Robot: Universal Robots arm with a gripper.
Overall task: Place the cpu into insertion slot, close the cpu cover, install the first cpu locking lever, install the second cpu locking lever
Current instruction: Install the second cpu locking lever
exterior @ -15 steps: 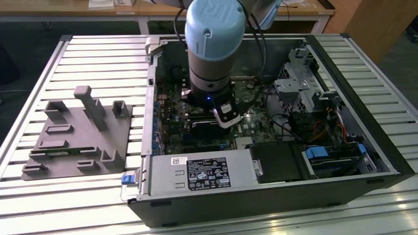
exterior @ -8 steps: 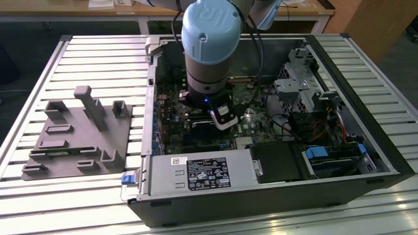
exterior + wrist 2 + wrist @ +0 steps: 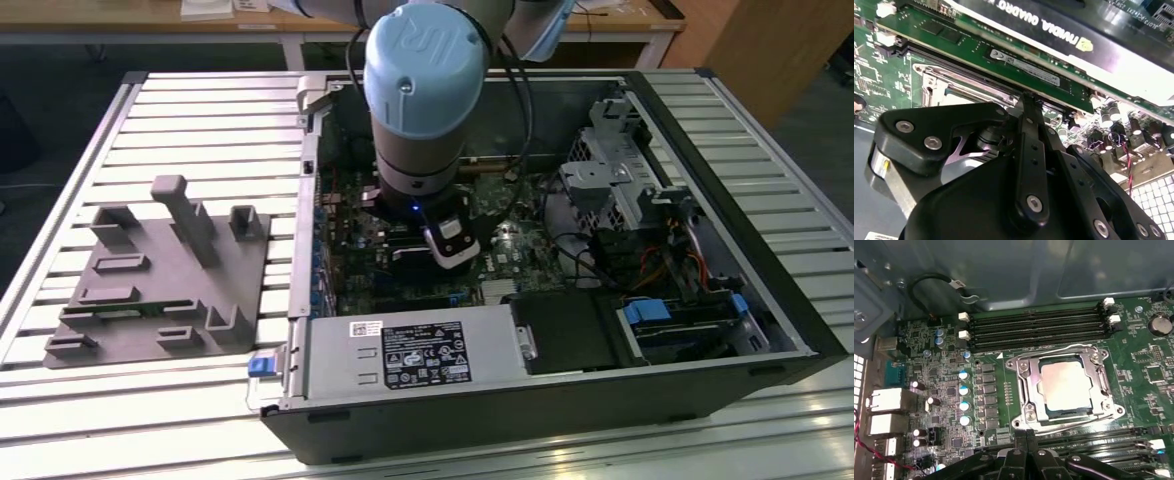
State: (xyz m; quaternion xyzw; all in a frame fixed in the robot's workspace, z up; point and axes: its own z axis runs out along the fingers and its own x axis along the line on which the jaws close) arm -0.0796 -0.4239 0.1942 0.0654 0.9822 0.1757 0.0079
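First wrist view: capacitors point(image 3: 964, 397) stand on the green board point(image 3: 929, 375), then the slot point(image 3: 1019, 395) with the cover point(image 3: 1099, 385) shut over it and the cpu point(image 3: 1066, 385) seated inside, its pale face showing through the open centre. The jaws, just beside the slot's near rim, meet tip to tip, clenched on nothing. Exterior view: the arm point(image 3: 424, 110) reaches down into the case point(image 3: 694, 250) on the desk point(image 3: 187, 110).

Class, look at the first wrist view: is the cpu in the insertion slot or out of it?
In. The cpu lies flat inside the insertion slot, framed by the cpu cover.
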